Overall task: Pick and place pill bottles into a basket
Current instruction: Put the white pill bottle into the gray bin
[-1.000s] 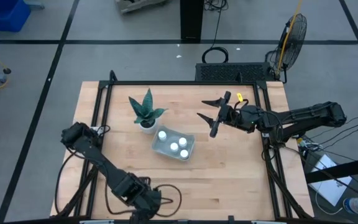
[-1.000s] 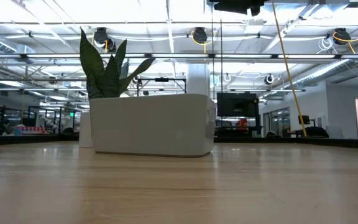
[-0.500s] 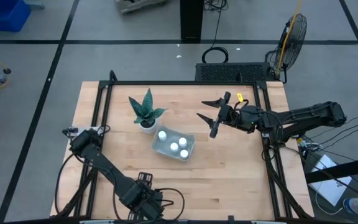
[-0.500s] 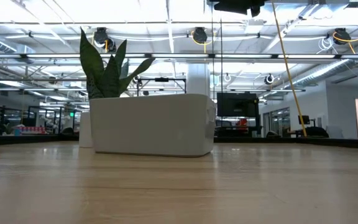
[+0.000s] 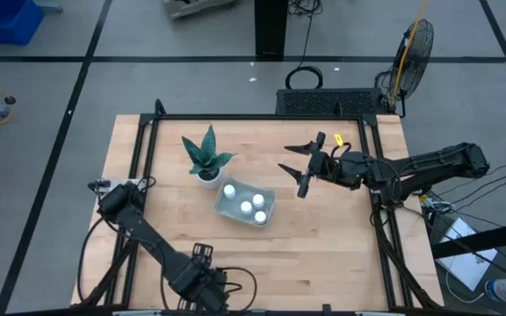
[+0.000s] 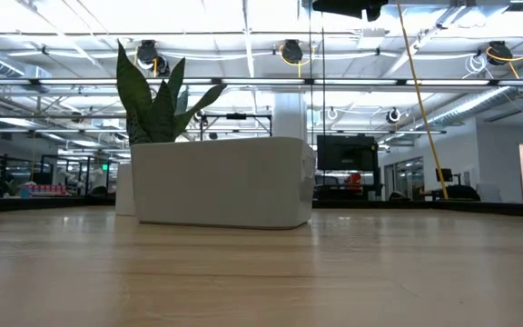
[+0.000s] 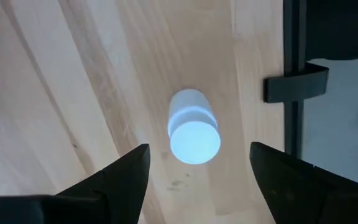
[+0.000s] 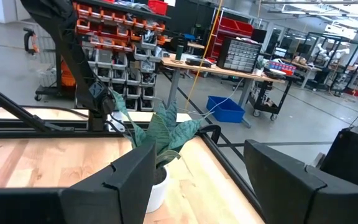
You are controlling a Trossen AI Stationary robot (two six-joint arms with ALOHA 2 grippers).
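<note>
Left gripper (image 7: 194,171) hangs wide open above one pill bottle (image 7: 192,127) near the table's front edge.

The bottle is a smooth white cylinder with a round cap, upright on pale wood grain, untouched. Four more bottles (image 5: 246,206) sit inside the shallow, round-cornered basket (image 5: 265,213) beside the plant pot (image 5: 207,177); the low view hides them. The right gripper (image 5: 300,167) hovers open and empty, right of the basket.

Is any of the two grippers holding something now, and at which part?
Nothing is held. The left gripper is open above a pill bottle; the right gripper is open and empty.
</note>
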